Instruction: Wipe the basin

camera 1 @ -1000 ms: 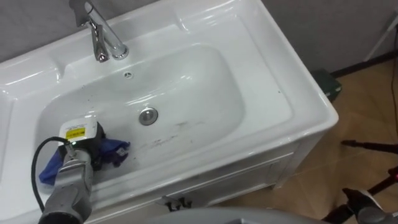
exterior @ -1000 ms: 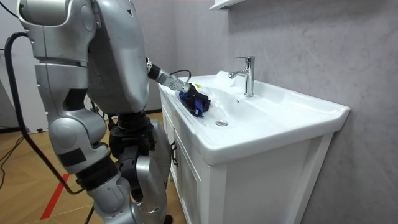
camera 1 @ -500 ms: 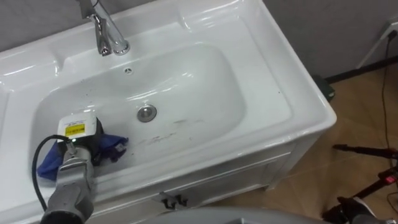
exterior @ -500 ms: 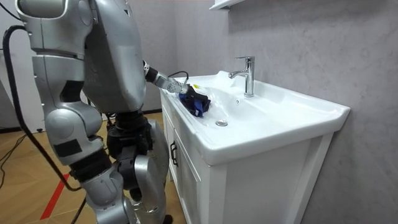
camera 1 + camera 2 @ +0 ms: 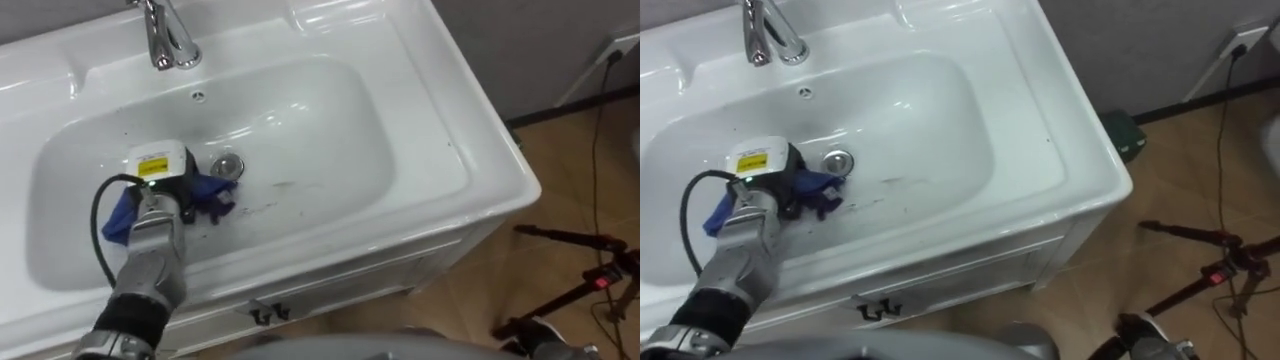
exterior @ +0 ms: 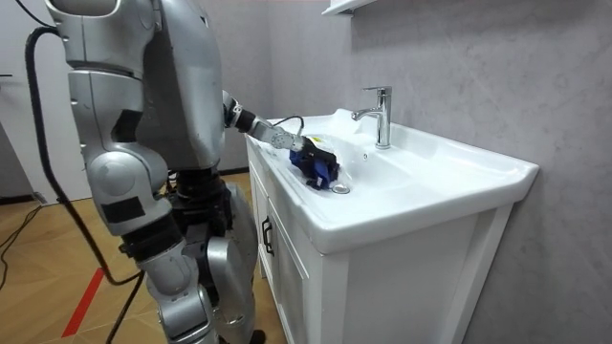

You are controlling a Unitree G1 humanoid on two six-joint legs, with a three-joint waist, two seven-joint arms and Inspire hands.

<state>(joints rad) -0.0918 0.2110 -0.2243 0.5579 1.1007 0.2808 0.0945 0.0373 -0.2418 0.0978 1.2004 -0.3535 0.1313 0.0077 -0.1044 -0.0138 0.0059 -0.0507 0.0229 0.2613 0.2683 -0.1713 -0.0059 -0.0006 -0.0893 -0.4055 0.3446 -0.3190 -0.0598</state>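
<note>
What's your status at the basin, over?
Left hand on blue cloth in basin, beside drain. Dark smears right of cloth. Nothing blocking.

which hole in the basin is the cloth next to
The drain at the basin's bottom; the blue cloth under the left hand lies beside it. The overflow hole sits higher, below the faucet.

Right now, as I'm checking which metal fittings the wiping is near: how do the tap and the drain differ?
The tap stands upright on the back ledge of the basin; the drain lies flat in the bowl's bottom. The blue cloth under the left hand lies right beside the drain, while the tap stands well clear of it. Both are shiny metal.
</note>
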